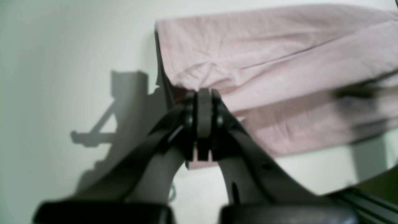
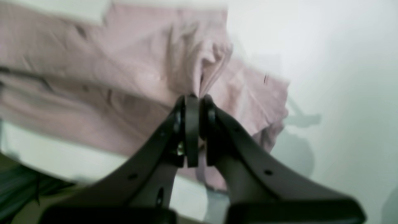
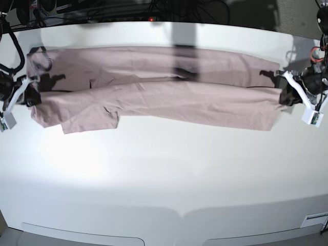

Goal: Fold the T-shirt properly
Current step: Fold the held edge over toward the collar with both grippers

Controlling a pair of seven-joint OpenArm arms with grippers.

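The dusty-pink T-shirt lies stretched in a long folded band across the far half of the white table. My left gripper is at the band's right end in the base view, and its wrist view shows the left gripper shut on a bunched edge of the T-shirt. My right gripper holds the band's left end. In its wrist view the right gripper is shut on a pinched fold of the T-shirt, with a sleeve hanging beside it.
Dark cables and equipment run behind the table's far edge. The white tabletop extends broadly in front of the cloth to the curved front edge. A small white label sits at the front right corner.
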